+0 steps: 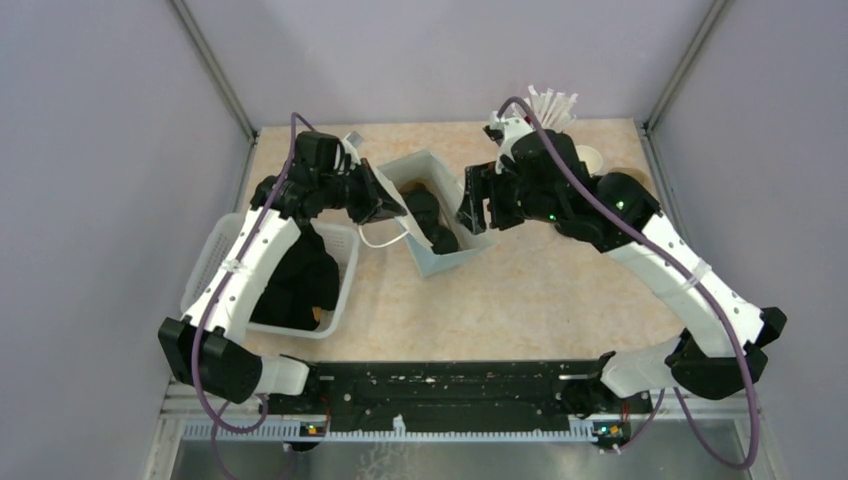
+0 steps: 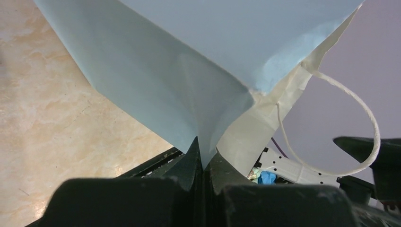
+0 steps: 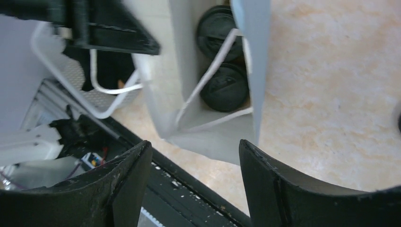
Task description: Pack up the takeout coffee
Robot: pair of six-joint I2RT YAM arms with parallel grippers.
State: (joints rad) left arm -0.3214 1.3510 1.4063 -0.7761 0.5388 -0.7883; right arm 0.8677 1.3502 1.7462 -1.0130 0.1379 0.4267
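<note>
left end effector (image 2: 203, 157): pinching bag (image 2: 189, 71) rim (creased) | right end effector (image 3: 195, 145): wide, near bagged cups (image 3: 224, 87)

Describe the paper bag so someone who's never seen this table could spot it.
Near the middle of the tan table sits an open pale blue paper bag. Unlike the white mesh basket on its left, it has string handles and holds black lids.

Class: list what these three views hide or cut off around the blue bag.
- Top view: the left arm covers much of the white basket; its dark contents are unidentifiable.
- Right wrist: bag walls hide everything below the black lids.
- Left wrist: the bag's outside blocks its inside.
</note>
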